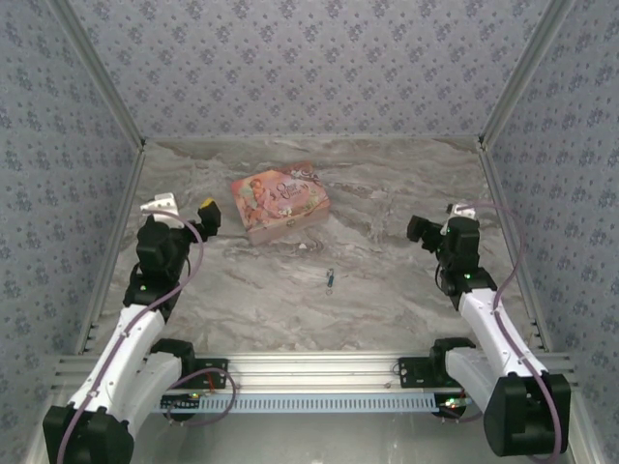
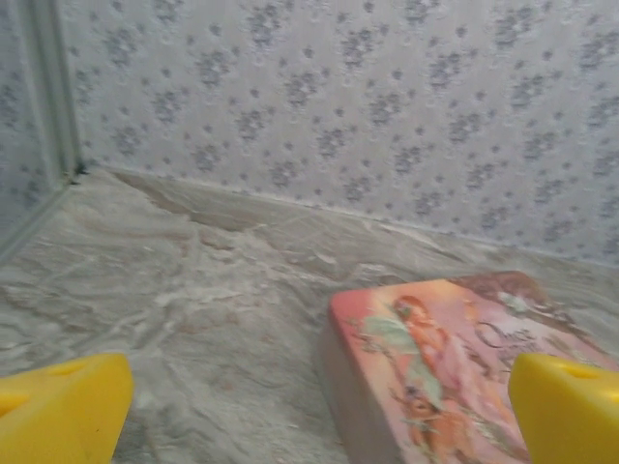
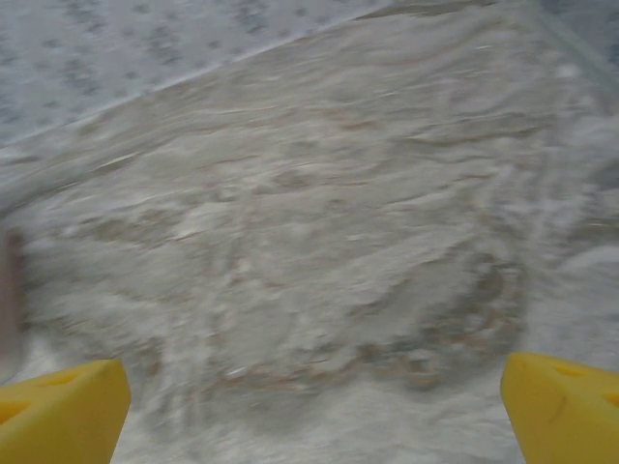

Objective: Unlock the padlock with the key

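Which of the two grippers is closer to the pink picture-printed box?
The left gripper, open just beside the left end of the pink picture-printed box; the right gripper, also open, sits well off to the box's right.

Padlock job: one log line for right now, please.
padlock lying on table, untouched | left gripper jaws open, empty, beside pink box | right gripper jaws open, empty

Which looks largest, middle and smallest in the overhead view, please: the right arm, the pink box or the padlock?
1. right arm, nearer the camera yet clearly largest
2. pink box
3. padlock, just a tiny dark speck
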`<state>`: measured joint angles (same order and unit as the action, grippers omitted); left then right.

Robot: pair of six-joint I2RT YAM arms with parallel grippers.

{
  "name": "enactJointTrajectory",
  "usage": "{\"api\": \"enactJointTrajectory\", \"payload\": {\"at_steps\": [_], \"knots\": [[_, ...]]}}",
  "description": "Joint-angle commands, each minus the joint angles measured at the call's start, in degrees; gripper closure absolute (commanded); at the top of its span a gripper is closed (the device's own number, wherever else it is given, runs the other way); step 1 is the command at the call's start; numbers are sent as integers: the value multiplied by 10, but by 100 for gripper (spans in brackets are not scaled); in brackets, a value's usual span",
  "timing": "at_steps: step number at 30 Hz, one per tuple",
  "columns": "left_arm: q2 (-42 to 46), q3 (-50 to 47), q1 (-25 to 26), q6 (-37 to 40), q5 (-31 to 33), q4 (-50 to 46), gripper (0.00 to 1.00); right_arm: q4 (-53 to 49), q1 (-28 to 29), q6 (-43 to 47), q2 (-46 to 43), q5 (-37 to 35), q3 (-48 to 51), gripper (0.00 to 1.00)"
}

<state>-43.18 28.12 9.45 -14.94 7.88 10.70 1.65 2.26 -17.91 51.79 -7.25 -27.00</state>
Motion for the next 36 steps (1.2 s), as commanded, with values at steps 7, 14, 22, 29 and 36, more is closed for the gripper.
{"api": "enactJointTrajectory", "payload": {"at_steps": [7,14,22,29,36], "knots": [[-27,-35,-23,31,75,30,1,116,-7,101,81,-97,42,0],[-52,-61,-28,7,84,40,1,317,-18,101,190,-78,82,0],[-74,-74,-33,-9,78,44,0,363,-20,181,249,-6,57,0],[-108,-67,-33,-6,71,55,1,502,-58,168,345,52,81,0],[-129,-55,-33,37,87,54,0,452,-52,178,353,57,52,0]]}}
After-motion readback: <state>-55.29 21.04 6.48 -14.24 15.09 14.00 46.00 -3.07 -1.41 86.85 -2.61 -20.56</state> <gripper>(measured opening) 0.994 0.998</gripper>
